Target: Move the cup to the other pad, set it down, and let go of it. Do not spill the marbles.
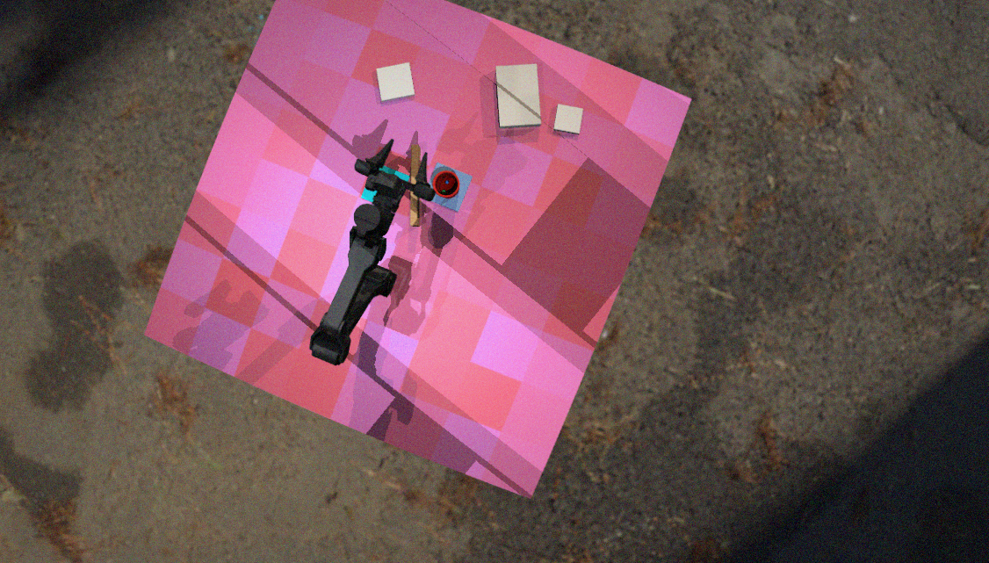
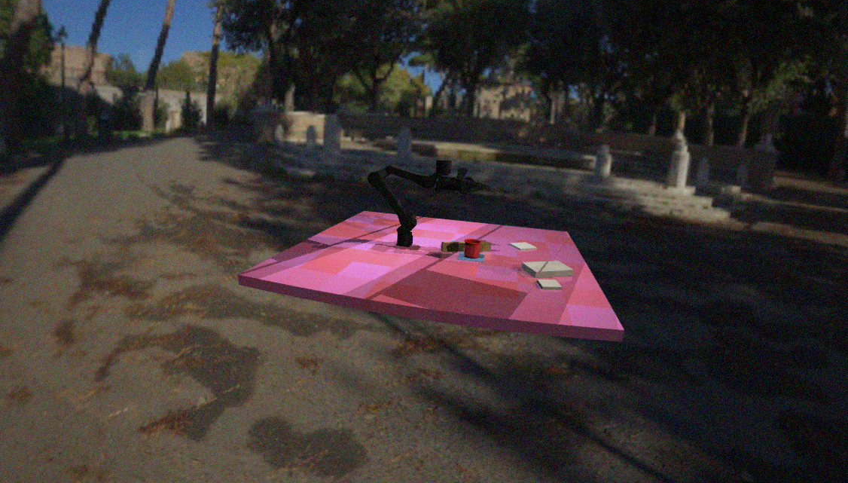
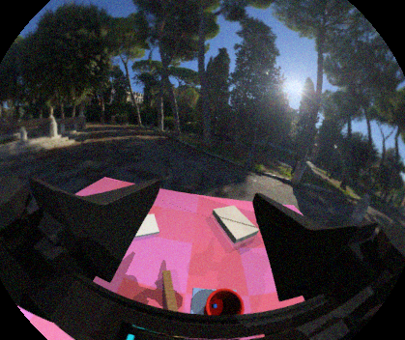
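Observation:
The red cup (image 1: 437, 193) (image 2: 471, 250) (image 3: 240, 305) stands upright on the blue pad (image 1: 455, 205) (image 3: 199, 299). A small blue marble (image 1: 447, 182) (image 3: 215, 305) shows inside it; the rest of its contents is too dark to tell. Part of a cyan pad (image 1: 369, 195) shows beneath the arm, mostly hidden. My gripper (image 1: 407, 148) (image 2: 485, 187) (image 3: 207, 191) is open and empty, high above the table, with its fingers pointing outward and wide apart. The cup is clear of the fingers, below them and to the right in the top view.
A low wooden bar (image 1: 415, 212) (image 2: 451, 246) (image 3: 168, 290) stands between the two pads. A large pale block (image 1: 517, 94) (image 2: 547, 269) (image 3: 234, 223) and two smaller pale slabs, one at left (image 1: 395, 82) and one at right (image 1: 567, 119), lie beyond the pads.

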Action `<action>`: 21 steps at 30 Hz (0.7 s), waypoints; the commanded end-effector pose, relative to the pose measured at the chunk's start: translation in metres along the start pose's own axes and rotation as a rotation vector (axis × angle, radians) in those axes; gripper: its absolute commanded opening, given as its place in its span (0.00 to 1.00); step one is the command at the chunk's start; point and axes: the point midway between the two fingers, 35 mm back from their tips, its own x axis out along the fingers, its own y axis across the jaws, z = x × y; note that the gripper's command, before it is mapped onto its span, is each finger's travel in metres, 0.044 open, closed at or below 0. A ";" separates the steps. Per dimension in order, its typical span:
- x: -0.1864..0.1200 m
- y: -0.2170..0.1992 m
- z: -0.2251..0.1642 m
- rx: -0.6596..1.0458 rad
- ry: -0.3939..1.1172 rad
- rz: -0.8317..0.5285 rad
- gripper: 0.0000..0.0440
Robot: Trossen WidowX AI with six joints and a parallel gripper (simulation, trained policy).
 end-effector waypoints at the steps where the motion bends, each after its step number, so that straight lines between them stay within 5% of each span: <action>1: 0.000 0.000 -0.001 0.001 0.006 -0.002 0.85; 13: 0.005 0.008 -0.018 0.012 0.135 0.001 0.14; 21: 0.010 0.019 -0.029 0.025 0.248 0.031 0.14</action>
